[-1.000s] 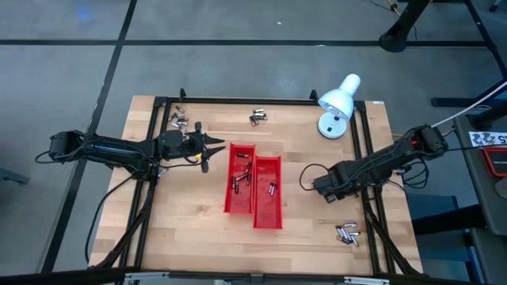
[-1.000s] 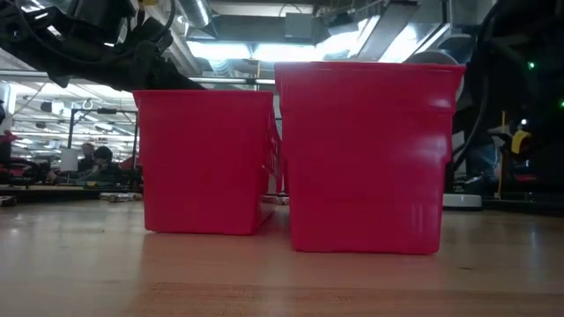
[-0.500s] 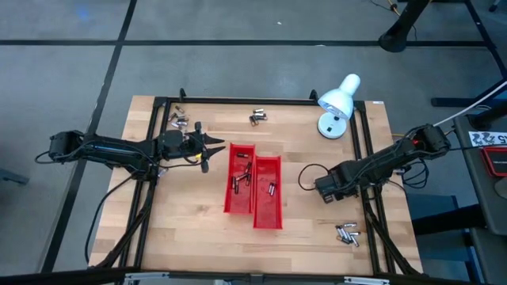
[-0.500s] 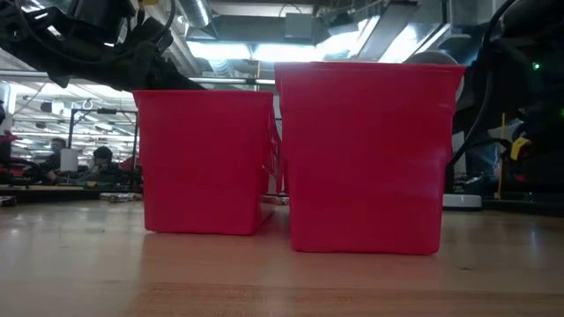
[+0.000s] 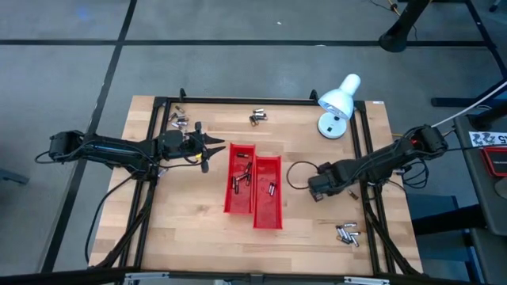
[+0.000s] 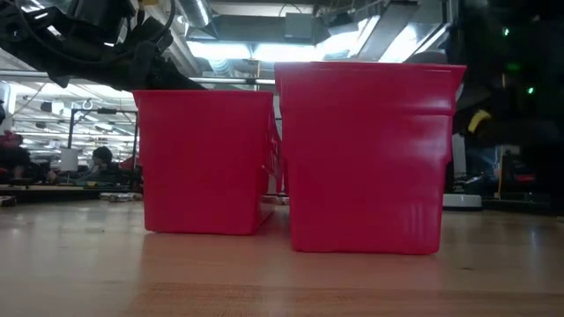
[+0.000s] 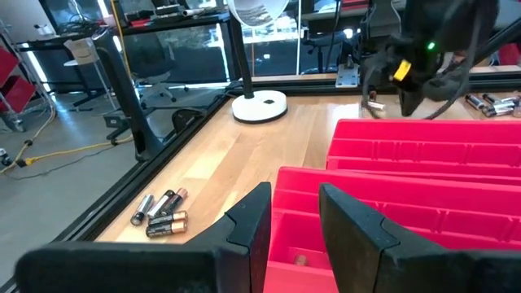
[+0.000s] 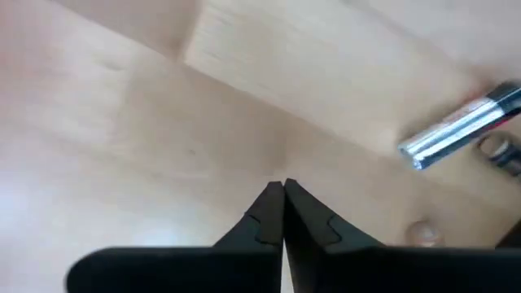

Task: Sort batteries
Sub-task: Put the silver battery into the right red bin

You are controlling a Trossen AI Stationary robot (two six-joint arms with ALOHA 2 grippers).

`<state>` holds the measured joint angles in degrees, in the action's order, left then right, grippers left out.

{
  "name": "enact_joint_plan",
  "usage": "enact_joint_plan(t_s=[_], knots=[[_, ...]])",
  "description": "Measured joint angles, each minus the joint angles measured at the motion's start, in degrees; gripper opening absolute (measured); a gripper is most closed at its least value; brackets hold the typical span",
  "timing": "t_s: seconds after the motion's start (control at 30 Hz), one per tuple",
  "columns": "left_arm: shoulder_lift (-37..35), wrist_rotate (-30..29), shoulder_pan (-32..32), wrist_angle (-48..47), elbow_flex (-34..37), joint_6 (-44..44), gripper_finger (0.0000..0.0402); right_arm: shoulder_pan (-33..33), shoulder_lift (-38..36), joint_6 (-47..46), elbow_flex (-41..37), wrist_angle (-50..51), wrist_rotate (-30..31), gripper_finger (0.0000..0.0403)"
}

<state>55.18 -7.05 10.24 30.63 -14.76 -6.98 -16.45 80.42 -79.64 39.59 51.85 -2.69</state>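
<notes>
Two red trays [image 5: 239, 179] [image 5: 268, 194] lie side by side mid-table, each with a few batteries [image 5: 240, 176] [image 5: 272, 188] inside. Loose batteries lie in clusters at the far left [image 5: 178, 121], the far middle [image 5: 258, 117] and the near right [image 5: 346, 232]. My left gripper [image 7: 293, 221] hovers open and empty over the far-left end of the left tray [image 7: 391, 244]. My right gripper [image 8: 282, 192] points down at bare wood right of the trays, shut on nothing. One battery [image 8: 460, 126] lies on the table off to one side of it.
A white desk lamp [image 5: 339, 101] stands at the far right, its base [image 7: 259, 104] beyond the trays. A black frame rail [image 5: 261, 100] borders the tabletop. Bare wood lies between the right tray and my right gripper [image 5: 313, 187]. In the low view both trays [image 6: 366, 158] stand close to the camera.
My right gripper has moved a short way toward the table's left edge, closer to the red trays, and its cable loop has shifted with it. My left arm has kept still.
</notes>
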Motion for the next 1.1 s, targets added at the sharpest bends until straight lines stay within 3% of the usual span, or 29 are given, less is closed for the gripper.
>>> enact_joint_plan(t_s=[0.17, 0.3, 0.4, 0.57, 0.9, 1.1], knots=[[0.0, 0.0, -0.01, 0.0, 0.0, -0.09, 0.0095, -0.02, -0.07, 2.98, 6.6, 8.78, 7.58, 0.0019], [0.0, 0.0, 0.0, 0.0, 0.0, 0.0, 0.0095, 0.0, -0.07, 4.7, 7.93, 14.47, 6.66, 0.004], [0.0, 0.0, -0.02, 0.01, 0.0, -0.07, 0.0095, -0.04, 0.1, -0.31, 6.85, 16.74, 7.93, 0.0063], [0.0, 0.0, 0.0, 0.02, 0.0, -0.45, 0.0095, 0.4, 0.17, -10.61, 3.34, 13.79, 14.25, 0.011], [0.07, 0.01, 0.0, 0.01, 0.0, -0.51, 0.0095, 1.22, 0.15, -19.73, -3.39, 3.09, 20.92, 0.0226], [0.07, 0.0, 0.0, 0.0, 0.0, -0.51, 0.0095, 0.98, 0.57, -25.61, -8.36, -3.0, 22.79, 0.023]])
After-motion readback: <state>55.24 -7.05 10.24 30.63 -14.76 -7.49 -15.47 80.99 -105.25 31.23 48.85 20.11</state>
